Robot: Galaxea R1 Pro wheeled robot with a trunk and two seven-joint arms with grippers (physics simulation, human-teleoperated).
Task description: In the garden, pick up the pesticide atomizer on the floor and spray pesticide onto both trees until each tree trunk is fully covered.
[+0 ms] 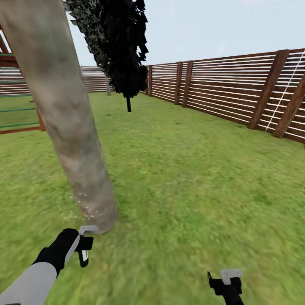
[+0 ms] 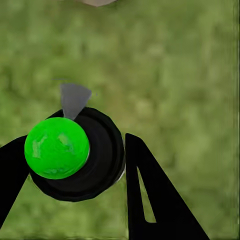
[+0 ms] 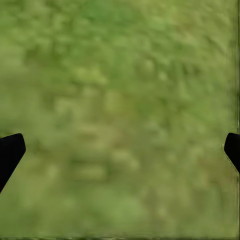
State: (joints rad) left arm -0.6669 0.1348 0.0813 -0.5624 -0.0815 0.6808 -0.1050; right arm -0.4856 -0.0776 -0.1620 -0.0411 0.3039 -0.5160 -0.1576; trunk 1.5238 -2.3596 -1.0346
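One atomizer (image 2: 67, 155) clamped in left claw (image 2: 75, 165) | right claw (image 3: 120, 150) spread, empty | tree trunk (image 1: 67, 127) close

Mottled grey-tan tree trunk (image 1: 63, 114), green lawn (image 1: 190, 178), brown slatted fence (image 1: 237, 91), bright green-capped black atomizer (image 2: 57, 148)

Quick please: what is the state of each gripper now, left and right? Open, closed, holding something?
Left gripper: closed on the sprayer, the one with the green ball top.
Right gripper: open, holding nothing, over the grass.
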